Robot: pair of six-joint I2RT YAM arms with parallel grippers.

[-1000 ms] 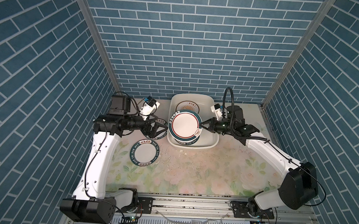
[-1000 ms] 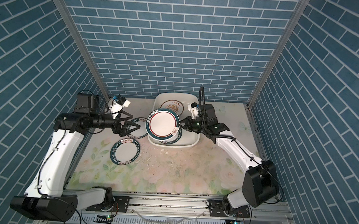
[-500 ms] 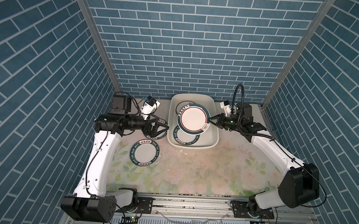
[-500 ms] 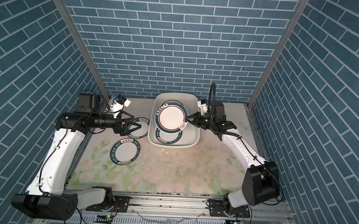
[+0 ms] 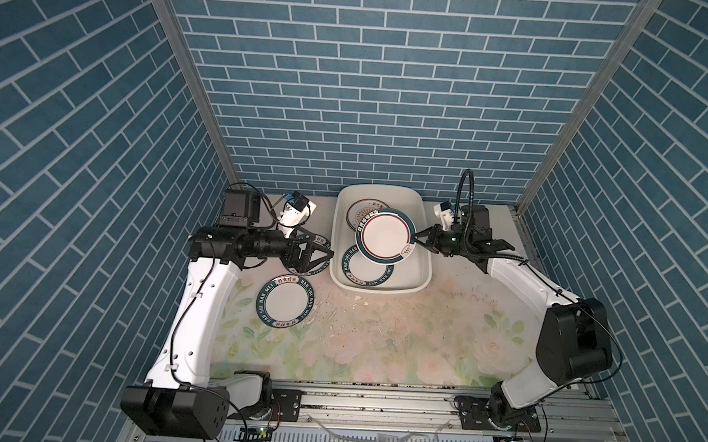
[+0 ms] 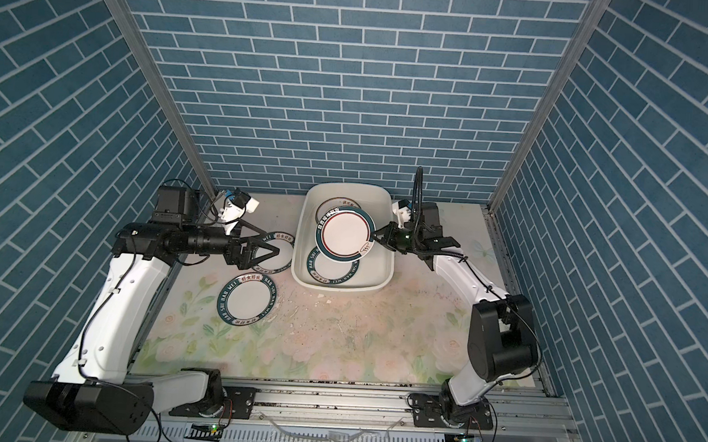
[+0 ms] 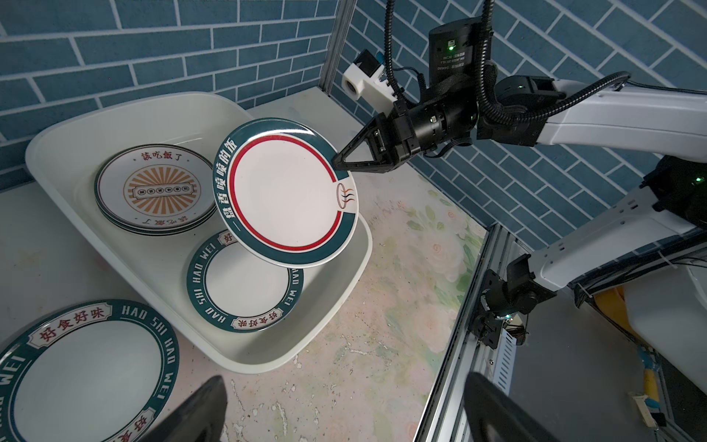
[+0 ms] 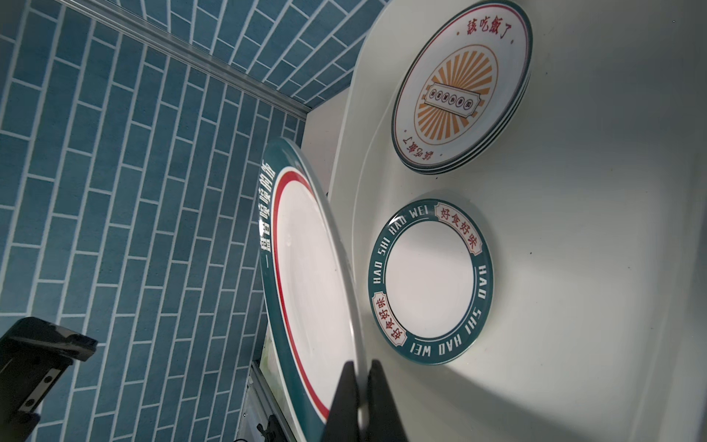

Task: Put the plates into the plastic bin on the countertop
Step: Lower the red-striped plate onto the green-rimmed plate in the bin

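Right tool (image 5: 417, 238) pinching tilted red-ringed plate (image 5: 384, 239) above bin (image 5: 382, 286); left tool (image 5: 319, 251) spread, empty, over counter (image 5: 421, 329).

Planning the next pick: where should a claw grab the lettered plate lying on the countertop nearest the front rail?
Likely the lettered plate by its teal rim, on the left arm's side, coming in low: it lies flat, so only the thin edge offers a pinch.

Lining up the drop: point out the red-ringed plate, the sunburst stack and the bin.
red-ringed plate (image 7: 285, 191): left wrist view, white centre.
sunburst stack (image 7: 162, 189): left wrist view, top plate's orange centre.
plastic bin (image 7: 325, 298): left wrist view, bare inner wall.
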